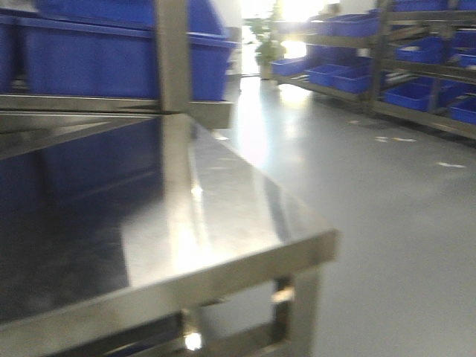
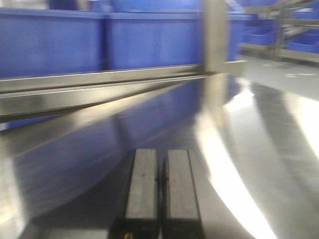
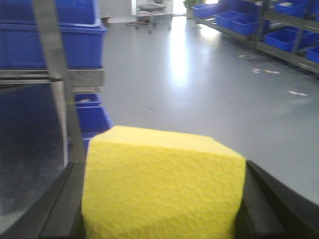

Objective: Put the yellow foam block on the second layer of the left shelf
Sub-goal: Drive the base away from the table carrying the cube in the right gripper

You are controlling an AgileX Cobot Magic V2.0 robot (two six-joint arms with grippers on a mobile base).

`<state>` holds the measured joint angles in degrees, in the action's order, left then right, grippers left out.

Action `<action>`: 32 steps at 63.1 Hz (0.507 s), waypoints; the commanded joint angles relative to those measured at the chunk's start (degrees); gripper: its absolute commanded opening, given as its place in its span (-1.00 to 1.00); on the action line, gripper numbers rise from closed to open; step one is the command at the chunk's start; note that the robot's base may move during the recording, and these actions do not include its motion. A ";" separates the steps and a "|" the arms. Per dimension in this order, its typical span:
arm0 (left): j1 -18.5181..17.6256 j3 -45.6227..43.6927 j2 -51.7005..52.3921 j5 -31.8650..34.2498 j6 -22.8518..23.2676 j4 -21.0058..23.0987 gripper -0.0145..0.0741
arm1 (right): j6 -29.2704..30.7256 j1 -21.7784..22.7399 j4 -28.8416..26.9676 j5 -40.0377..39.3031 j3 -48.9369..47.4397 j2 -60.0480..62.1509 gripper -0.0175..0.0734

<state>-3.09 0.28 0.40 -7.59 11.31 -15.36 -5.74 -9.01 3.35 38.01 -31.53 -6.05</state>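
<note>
Currently the right gripper (image 3: pixel 164 204) is clamped on the yellow foam block (image 3: pixel 162 169), beside the steel shelf (image 1: pixel 223 216) and not on it. Going in, the soft foam could snag the upright post (image 3: pixel 52 64) and twist loose. The left gripper (image 2: pixel 159 184) has its jaws together, empty.

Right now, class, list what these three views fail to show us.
Right wrist view: yellow foam block hides tips of the right pincer; the bottom edge cuts off the block.
Left wrist view: blue bins' walls hide their contents.
Front view: blur smears the steel shelf's detail.
</note>
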 commanded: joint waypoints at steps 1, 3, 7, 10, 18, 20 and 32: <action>-0.20 1.48 0.78 4.84 0.22 0.16 -0.36 | 0.32 0.25 0.32 -5.23 -1.70 -0.76 0.14; -0.20 1.48 0.78 4.84 0.22 0.16 -0.36 | 0.32 0.25 0.32 -5.23 -1.70 -0.76 0.14; -0.20 1.48 0.78 4.84 0.22 0.16 -0.36 | 0.32 0.25 0.32 -5.23 -1.70 -0.76 0.14; -0.20 1.48 0.78 4.84 0.22 0.16 -0.36 | 0.32 0.25 0.32 -5.23 -1.70 -0.76 0.14; -0.20 1.48 0.78 4.84 0.22 0.16 -0.36 | 0.32 0.25 0.32 -5.23 -1.70 -0.76 0.14; -0.20 1.48 0.78 4.84 0.22 0.16 -0.36 | 0.32 0.25 0.32 -5.23 -1.70 -0.76 0.14; -0.20 1.48 0.78 4.84 0.22 0.16 -0.36 | 0.32 0.25 0.32 -5.23 -1.70 -0.76 0.14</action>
<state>-3.09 0.28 0.40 -7.59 11.31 -15.36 -5.74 -9.01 3.35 38.01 -31.53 -6.05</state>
